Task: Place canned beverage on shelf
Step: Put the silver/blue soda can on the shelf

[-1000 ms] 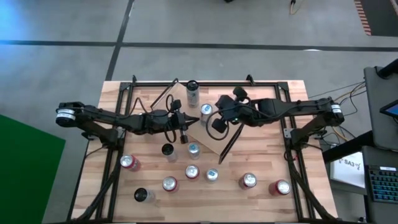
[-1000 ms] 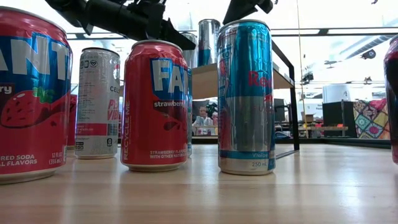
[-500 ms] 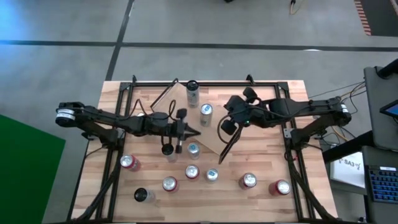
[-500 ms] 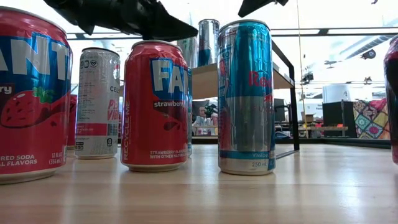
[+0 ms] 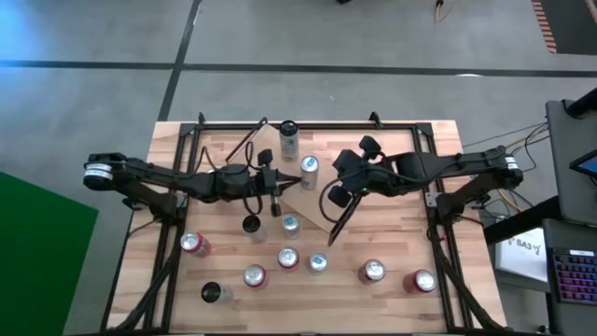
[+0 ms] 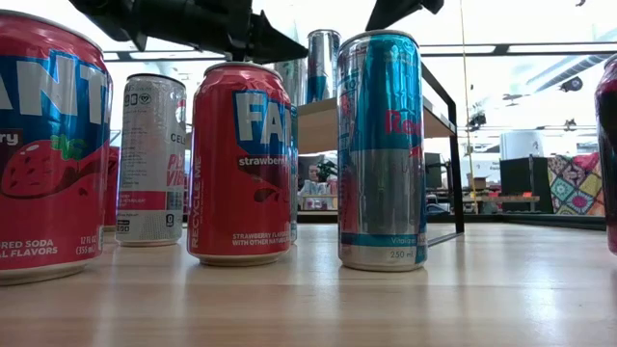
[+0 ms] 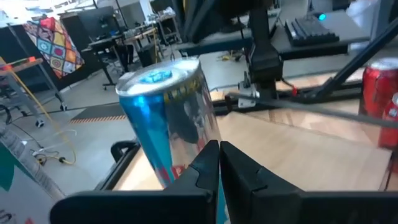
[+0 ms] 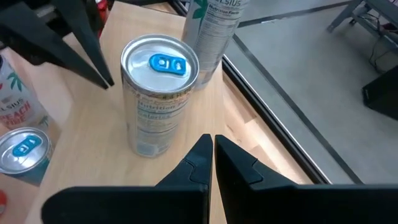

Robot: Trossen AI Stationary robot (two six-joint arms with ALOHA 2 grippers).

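The shelf [image 5: 300,198] is a light-wood plank with thin black end frames, lying slantwise at the table's middle; it also shows in the low view [image 6: 318,123]. A blue-and-silver can [image 5: 309,168] stands upright on it, as does a tall white can [image 5: 288,138] farther back. My left gripper [image 5: 295,182] is shut, its tips close beside the blue-and-silver can [image 7: 166,109] on the can's left, with a small gap showing in the right wrist view [image 8: 109,82]. My right gripper [image 5: 326,180] is shut and empty, a short way to the right of the same can [image 8: 158,99].
Several cans stand on the table's near half, among them a red can [image 5: 193,245], a small blue one [image 5: 290,224], a dark-topped one [image 5: 252,225] and a red one [image 5: 420,281]. In the low view a red Fanta can [image 6: 241,164] and a blue can [image 6: 381,149] stand close to the camera.
My right gripper has drawn back from the blue-and-silver can toward the table's right edge, then crept a little back toward it. My left gripper has swung toward the near edge and returned beside the can. The can has stayed in place.
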